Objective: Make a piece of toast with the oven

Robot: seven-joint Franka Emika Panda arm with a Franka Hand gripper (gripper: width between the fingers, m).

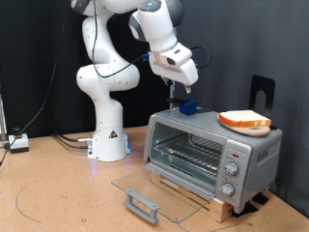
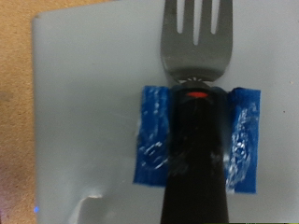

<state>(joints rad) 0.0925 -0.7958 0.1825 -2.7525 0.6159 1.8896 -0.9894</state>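
Oven (image 1: 208, 155): silver-grey countertop unit, standing on a wooden board (image 1: 198, 194) on the table (image 1: 58, 198). Its glass door (image 1: 154, 186) is dropped fully open, lying flat toward the exterior view's bottom-left, handle (image 1: 142, 204) at the near edge. Wire rack (image 1: 188, 151) visible inside, bare. Knobs (image 1: 230, 177) on the panel at the exterior view's right.

Piece of toast (image 1: 244, 119): on top of the oven, toward the exterior view's right, resting on a round plate (image 1: 253, 130). Pale face, orange-brown crust. Not in the oven.

My gripper (image 1: 174, 92): hanging above the oven roof, on the exterior view's left part of it, well apart from the toast. My fingers are wide apart.

Fork (image 2: 196, 37): seen in the wrist view lying over the grey oven roof, its dark handle (image 2: 196, 154) crossing a patch of blue tape (image 2: 198, 137). The same blue patch shows in the exterior view, directly beneath my gripper (image 1: 186, 108).

Arm base (image 1: 108, 135): white, mounted on the table at the exterior view's left of the oven, with cables (image 1: 68, 140) trailing beside it.
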